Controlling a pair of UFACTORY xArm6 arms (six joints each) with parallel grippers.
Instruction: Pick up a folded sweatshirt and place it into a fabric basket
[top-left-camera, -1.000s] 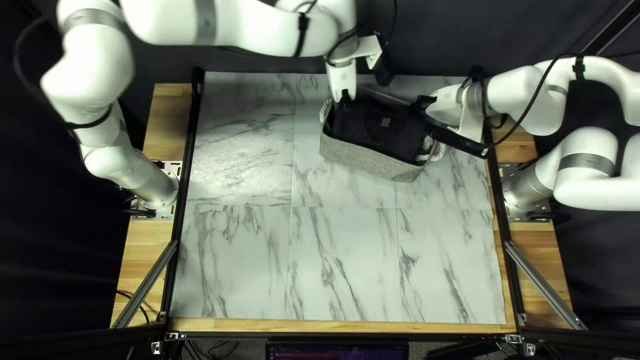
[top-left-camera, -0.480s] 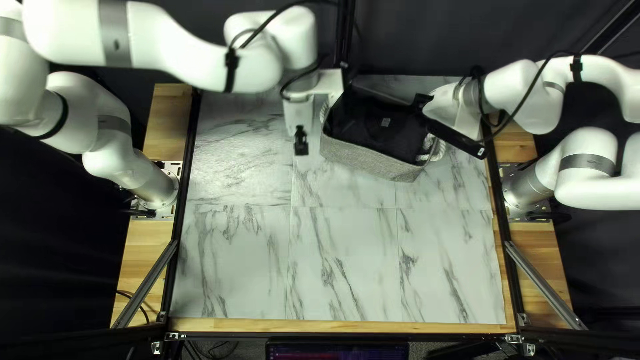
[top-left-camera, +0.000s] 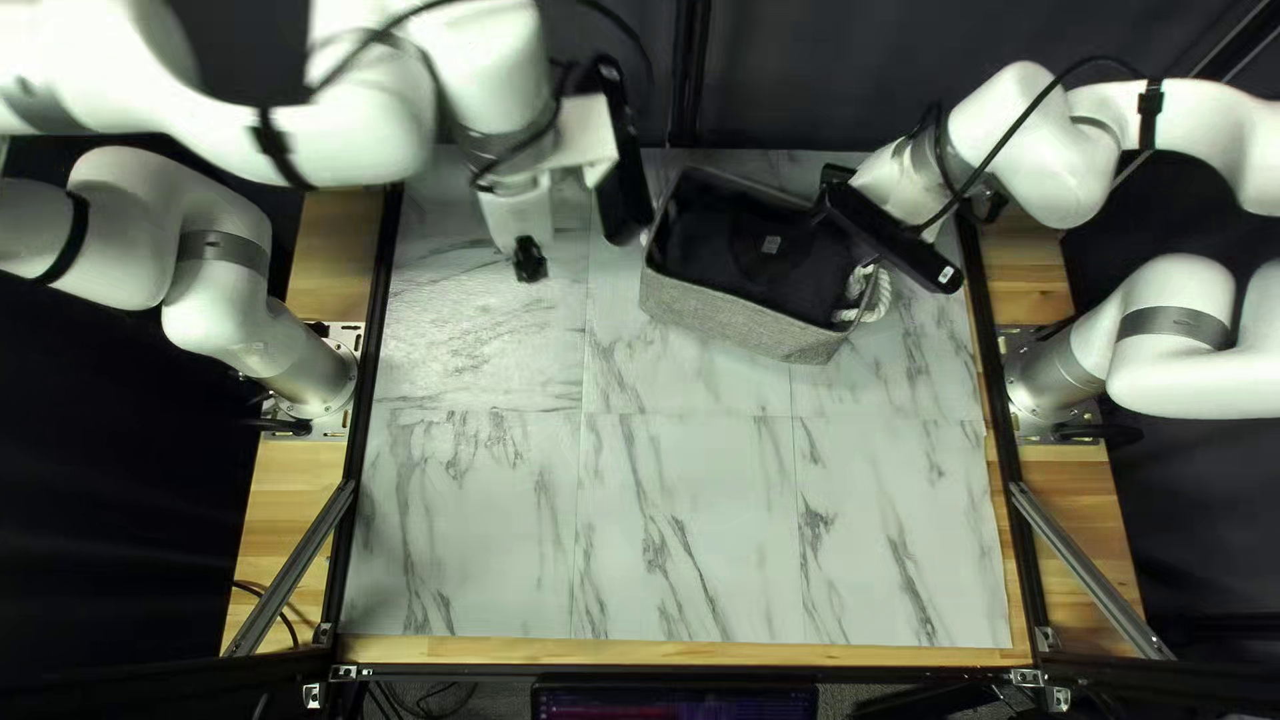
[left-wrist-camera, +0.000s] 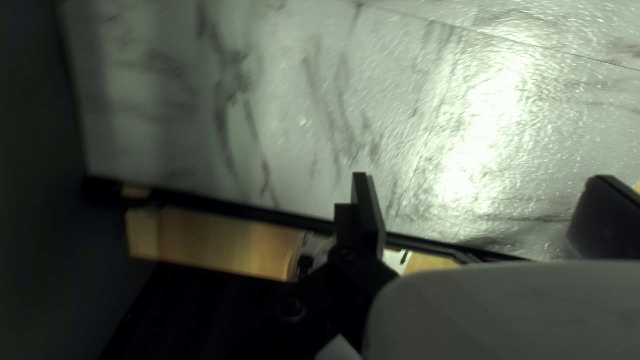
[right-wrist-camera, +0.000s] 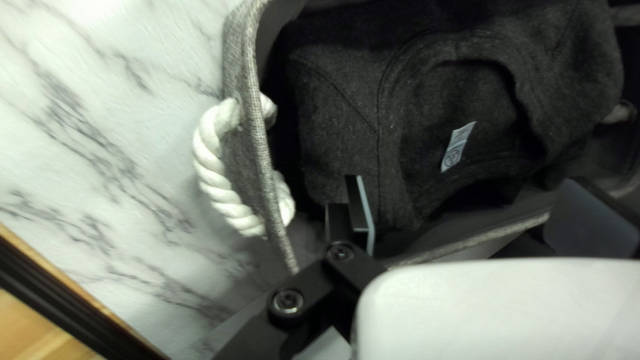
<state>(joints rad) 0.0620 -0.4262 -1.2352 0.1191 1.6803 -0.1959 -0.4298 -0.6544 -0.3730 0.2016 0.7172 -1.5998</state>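
Black fingers point(right-wrist-camera: 361, 207) stand well apart on the right gripper point(right-wrist-camera: 465, 179), nothing clamped between them; they overlap the view of the basket's edge, and whether one brushes cloth I cannot tell. That spread would suit a release, leaving the load to rest on its own. The dark sweatshirt point(right-wrist-camera: 340, 113) lies inside the fabric basket point(top-left-camera: 747, 320), neckline and pale label point(right-wrist-camera: 459, 147) facing up, the walls around it keeping the bundle together. At one end a white rope handle point(right-wrist-camera: 217, 173) loops through the wall, clear of the garment, so it should not snag.

Farther out, the left gripper point(left-wrist-camera: 480, 177) also has its fingers parted, with only marble-patterned tabletop point(left-wrist-camera: 300, 133) beneath. It hangs beside the basket rather than over it, probably to stay out of the way. The placing looks done; what remains, I judge, is lifting the right gripper straight up so it drags neither rim nor cloth.
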